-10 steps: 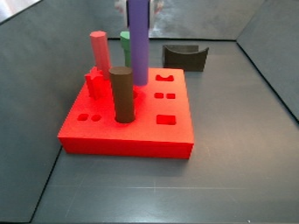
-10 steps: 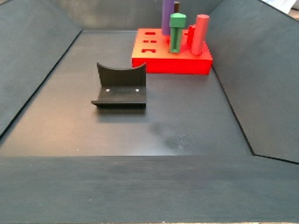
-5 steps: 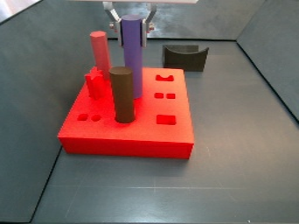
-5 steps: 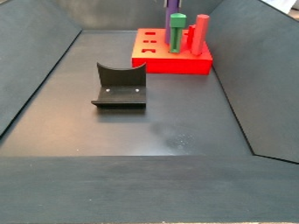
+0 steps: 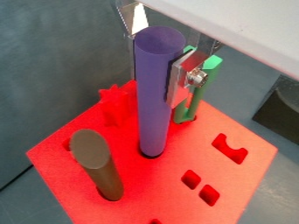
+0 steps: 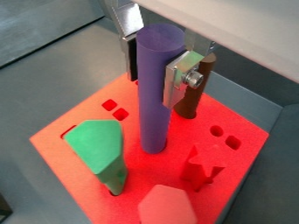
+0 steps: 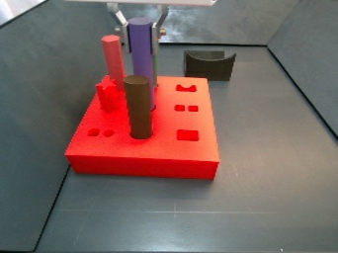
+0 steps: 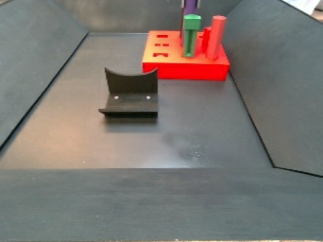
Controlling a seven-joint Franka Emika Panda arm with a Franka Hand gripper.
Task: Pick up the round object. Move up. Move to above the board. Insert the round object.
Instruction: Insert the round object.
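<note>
Hand (image 5: 162,54) grips round object (image 5: 156,96) near its top, over board (image 5: 239,184); peg looks rigid, smooth, light, slip-prone.

Gripper (image 7: 138,22) sits above the board (image 7: 199,148), fingers on either side of the round object (image 5: 156,92). The round object stands upright under the gripper, its lower end in a hole in the board. A thick peg (image 7: 138,107) stands in the board just beside it. The curved holder (image 7: 209,64) lies on the floor, well apart from the gripper, beyond the board.
</note>
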